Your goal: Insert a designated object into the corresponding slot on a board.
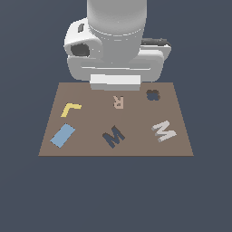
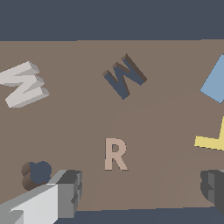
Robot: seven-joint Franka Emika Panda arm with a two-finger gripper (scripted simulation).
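Lying untouched near the front of the brown board (image 1: 181, 136), the grey-white M block (image 1: 163, 131) sits at the exterior view's right, well apart from its dark M-shaped slot (image 1: 113, 135) near the middle. Farther back come a pink R (image 1: 118, 101) and a clover-shaped hole (image 1: 152, 95). Above the rear edge, the gripper (image 2: 142, 186) hangs spread wide and empty; everything is left to do.
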